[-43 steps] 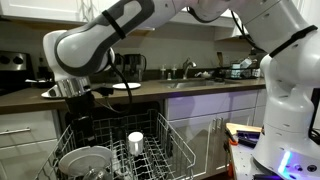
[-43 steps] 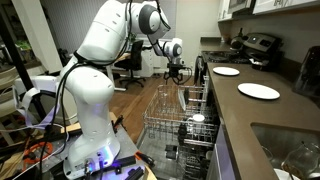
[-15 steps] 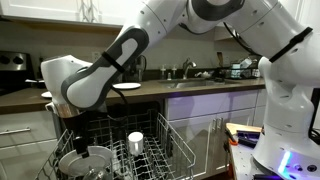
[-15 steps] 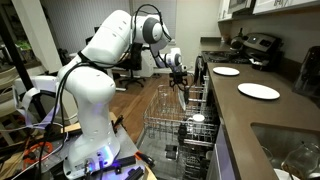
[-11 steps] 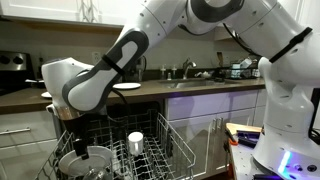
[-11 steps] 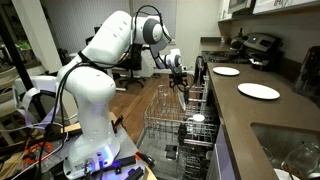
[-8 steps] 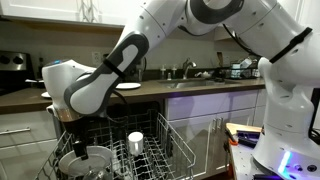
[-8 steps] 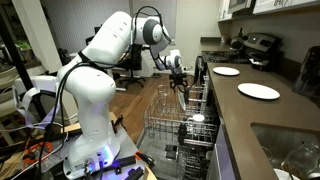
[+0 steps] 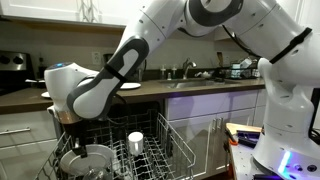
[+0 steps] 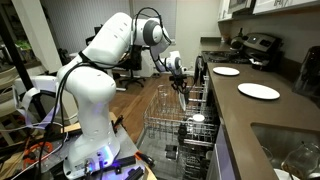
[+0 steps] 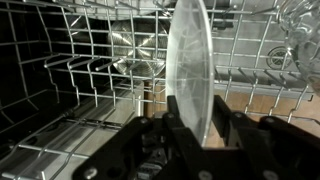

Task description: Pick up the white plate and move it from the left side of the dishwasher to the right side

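Straddling white plate (image 11: 190, 70) rim with pincer (image 11: 195, 125) set narrow, one finger per face; can't tell if clamped yet. Parked on edge between rack tines (image 11: 80, 90), 12 o'clock from pincer, so going for a rim pinch. Sitting in dishwasher (image 9: 170, 145) left half, not yet lifted

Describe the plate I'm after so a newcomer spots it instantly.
Find the dishwasher with its wire rack pulled out. The white plate stands on edge between the tines, the gripper straddling its rim. Unlike the small cup it is wide; unlike the countertop plates, upright.
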Tool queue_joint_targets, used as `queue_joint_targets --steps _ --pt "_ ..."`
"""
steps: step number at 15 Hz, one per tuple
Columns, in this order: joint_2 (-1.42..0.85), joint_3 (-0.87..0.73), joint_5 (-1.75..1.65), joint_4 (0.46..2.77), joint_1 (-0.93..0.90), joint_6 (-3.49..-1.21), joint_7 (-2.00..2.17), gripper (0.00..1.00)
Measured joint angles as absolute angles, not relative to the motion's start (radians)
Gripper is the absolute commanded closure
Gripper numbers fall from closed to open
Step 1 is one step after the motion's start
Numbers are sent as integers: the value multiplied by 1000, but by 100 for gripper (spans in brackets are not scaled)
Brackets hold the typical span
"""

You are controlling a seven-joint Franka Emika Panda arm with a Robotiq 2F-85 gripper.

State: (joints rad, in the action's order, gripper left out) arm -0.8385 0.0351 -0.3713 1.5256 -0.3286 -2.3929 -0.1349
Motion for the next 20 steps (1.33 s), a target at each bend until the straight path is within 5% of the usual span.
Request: queue_joint_targets --steps 20 --pt "-735 99 -337 1664 -252 -2459 -134 91"
